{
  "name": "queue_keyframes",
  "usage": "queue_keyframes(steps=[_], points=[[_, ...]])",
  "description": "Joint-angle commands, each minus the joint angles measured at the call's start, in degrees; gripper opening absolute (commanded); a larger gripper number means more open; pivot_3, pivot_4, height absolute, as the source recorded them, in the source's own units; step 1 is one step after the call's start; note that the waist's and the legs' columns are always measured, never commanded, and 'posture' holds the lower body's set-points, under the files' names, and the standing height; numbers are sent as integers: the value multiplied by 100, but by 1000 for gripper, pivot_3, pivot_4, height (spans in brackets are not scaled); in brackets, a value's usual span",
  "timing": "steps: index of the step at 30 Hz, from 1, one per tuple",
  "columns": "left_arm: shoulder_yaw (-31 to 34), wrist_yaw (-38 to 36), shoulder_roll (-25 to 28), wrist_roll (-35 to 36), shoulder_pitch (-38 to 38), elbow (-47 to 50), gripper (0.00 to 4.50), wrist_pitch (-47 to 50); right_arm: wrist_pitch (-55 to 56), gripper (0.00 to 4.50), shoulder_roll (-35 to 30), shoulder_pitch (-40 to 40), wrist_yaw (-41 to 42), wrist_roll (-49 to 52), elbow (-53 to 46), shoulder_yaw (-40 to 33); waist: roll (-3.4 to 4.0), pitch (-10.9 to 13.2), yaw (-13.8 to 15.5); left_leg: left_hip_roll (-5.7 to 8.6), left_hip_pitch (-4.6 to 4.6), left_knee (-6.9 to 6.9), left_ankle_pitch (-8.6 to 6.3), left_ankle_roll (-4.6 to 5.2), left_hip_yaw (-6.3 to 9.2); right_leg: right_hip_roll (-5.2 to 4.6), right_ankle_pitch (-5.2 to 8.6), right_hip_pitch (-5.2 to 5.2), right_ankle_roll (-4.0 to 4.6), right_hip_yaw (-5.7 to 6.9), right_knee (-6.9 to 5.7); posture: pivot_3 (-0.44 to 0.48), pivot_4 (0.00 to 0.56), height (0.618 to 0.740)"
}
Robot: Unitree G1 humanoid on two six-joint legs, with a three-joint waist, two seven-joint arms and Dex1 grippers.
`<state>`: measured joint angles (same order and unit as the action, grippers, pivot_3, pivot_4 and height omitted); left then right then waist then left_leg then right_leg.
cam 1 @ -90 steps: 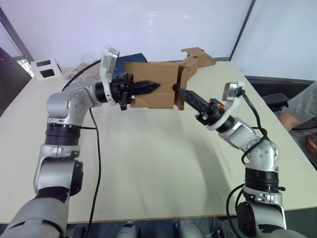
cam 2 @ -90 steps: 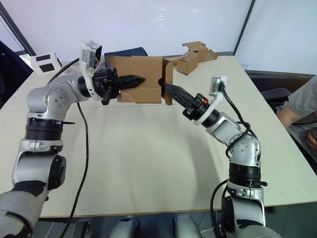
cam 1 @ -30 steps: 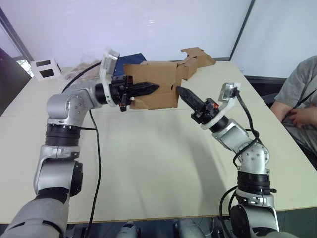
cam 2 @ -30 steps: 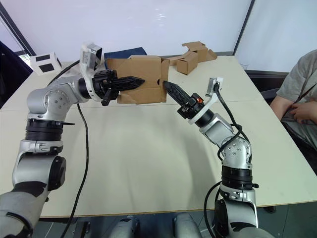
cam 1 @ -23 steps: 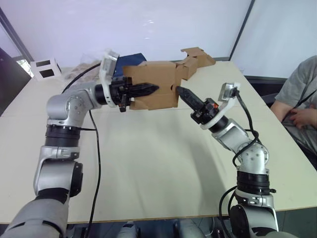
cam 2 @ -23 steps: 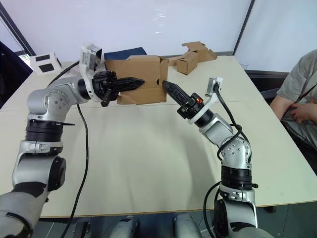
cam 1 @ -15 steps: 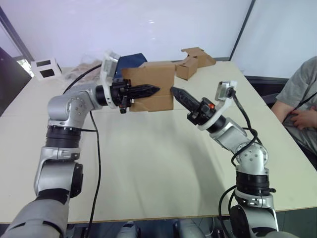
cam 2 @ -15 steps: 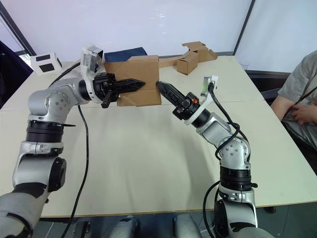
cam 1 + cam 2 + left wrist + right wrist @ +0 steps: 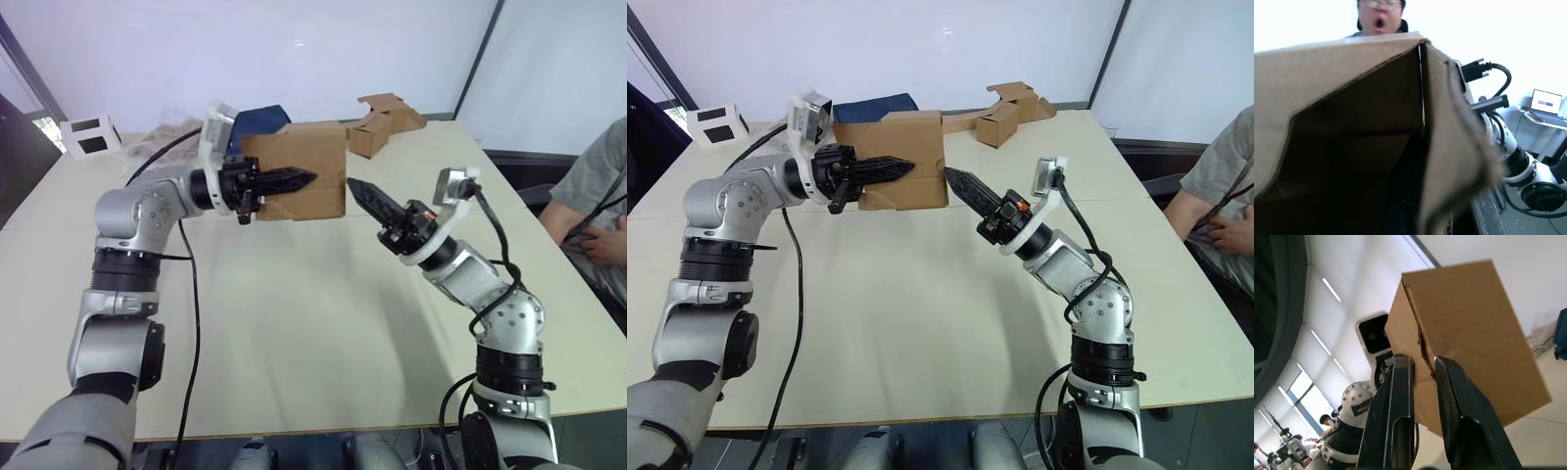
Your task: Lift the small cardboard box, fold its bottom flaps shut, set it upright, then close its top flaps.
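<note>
The small cardboard box (image 9: 312, 157) hangs above the far side of the table (image 9: 294, 323), lying on its side. My left gripper (image 9: 306, 178) is shut on its near wall, one finger outside and the other inside. The bottom flaps (image 9: 1415, 323) on the end facing right lie folded flat with a seam between them. At the opposite end, the top flaps (image 9: 860, 133) stand open. My right gripper (image 9: 355, 185) points at the folded end from a short distance, apart from it, its fingers (image 9: 1400, 382) a narrow gap apart and empty.
Another brown box with long strips (image 9: 387, 116) lies at the back right. A white box with black squares (image 9: 86, 135) sits at the back left, with a dark blue item (image 9: 257, 119) behind the held box. A person (image 9: 598, 196) sits to the right of the table.
The open flap on the box's right end has been folded flat against it. My right gripper pushed in towards that end, then drew back to the right. A person came further into view at the right.
</note>
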<state>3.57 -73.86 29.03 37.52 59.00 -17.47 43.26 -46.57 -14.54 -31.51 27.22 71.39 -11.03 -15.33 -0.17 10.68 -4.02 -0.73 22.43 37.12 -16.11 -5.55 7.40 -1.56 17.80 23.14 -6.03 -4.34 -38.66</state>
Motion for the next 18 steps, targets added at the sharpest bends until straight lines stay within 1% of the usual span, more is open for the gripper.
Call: queue_keyframes(steps=[1,6,11,15,18], points=[[128,-12,56,74,159,57,0,-60,130,96,-80,-5,-47,166,-154,-205,0,0,-3,0,0,0,0,1,0,0,0,0,0,0,0,0,150,740],[111,-19,36,82,164,53,0,-59,283,43,-70,-38,-106,-27,-31,-187,0,0,-4,0,0,-1,-1,2,0,1,0,0,0,0,0,0,150,740],[93,-8,13,99,147,98,0,-28,367,43,-3,-95,27,-636,49,333,0,0,-7,0,0,0,-1,1,0,1,0,0,0,0,0,0,150,740],[47,-14,-4,72,125,117,0,-31,361,43,89,-160,189,-763,43,601,0,0,-8,0,0,-1,2,-3,0,2,0,2,0,0,0,0,150,740],[-3,-27,3,44,92,151,0,-25,389,43,154,-178,230,-848,58,669,0,0,1,0,0,0,2,-3,0,1,0,1,0,0,0,0,150,740]])
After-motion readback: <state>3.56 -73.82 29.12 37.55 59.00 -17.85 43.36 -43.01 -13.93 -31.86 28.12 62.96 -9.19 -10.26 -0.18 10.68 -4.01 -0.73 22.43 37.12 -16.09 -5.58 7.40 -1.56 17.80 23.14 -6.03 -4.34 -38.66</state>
